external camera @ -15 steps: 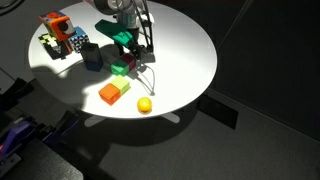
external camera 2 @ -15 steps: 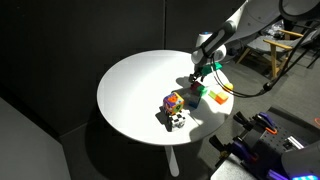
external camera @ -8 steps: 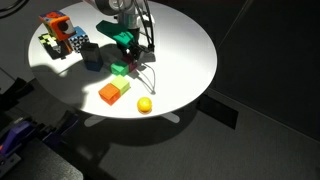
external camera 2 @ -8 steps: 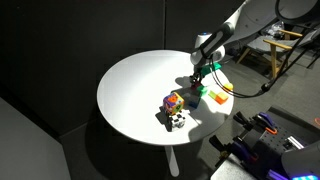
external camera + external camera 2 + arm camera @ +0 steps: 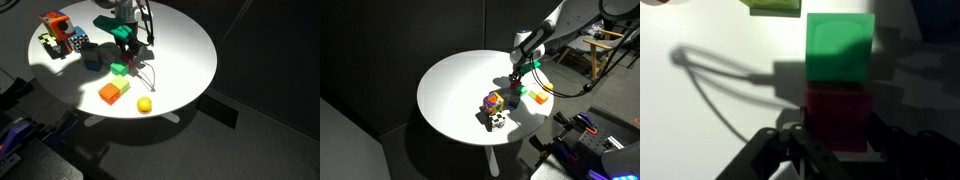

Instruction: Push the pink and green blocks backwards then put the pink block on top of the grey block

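In the wrist view the pink block [image 5: 838,115] sits between my dark fingers [image 5: 790,150], and my gripper [image 5: 838,135] is shut on it. The green block [image 5: 840,45] lies directly beyond the pink one and touches it. In an exterior view my gripper [image 5: 128,52] stands low over the white round table [image 5: 180,50], with the green block [image 5: 119,68] just in front of it. The grey block [image 5: 92,58] rests a short way to the side. In that view the gripper mostly hides the pink block.
An orange cube [image 5: 108,94] and a lime-green cube [image 5: 122,87] lie together near the table's edge, with a yellow ball [image 5: 145,104] beside them. A multicoloured toy cluster [image 5: 60,35] stands at the far rim. The shadow of a thin cable [image 5: 720,90] loops across the tabletop.
The jaws have closed from wide open onto the pink block. The arm has hardly moved, and the blocks stay where they were.
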Robot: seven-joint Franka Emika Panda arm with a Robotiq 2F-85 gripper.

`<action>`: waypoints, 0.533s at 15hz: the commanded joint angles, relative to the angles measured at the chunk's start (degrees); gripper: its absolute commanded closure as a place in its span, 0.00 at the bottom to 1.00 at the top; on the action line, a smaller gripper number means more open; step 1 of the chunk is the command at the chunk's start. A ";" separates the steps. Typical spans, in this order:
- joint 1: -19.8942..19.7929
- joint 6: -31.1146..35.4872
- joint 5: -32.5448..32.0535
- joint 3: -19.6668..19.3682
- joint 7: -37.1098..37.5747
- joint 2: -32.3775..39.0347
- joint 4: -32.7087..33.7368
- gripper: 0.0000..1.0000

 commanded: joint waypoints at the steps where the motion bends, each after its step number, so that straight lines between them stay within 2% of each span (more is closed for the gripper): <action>1: 0.61 -0.36 -1.43 -0.41 0.75 -5.07 -4.21 0.70; 8: 1.00 -1.33 -2.37 -0.47 0.61 -12.00 -9.78 0.70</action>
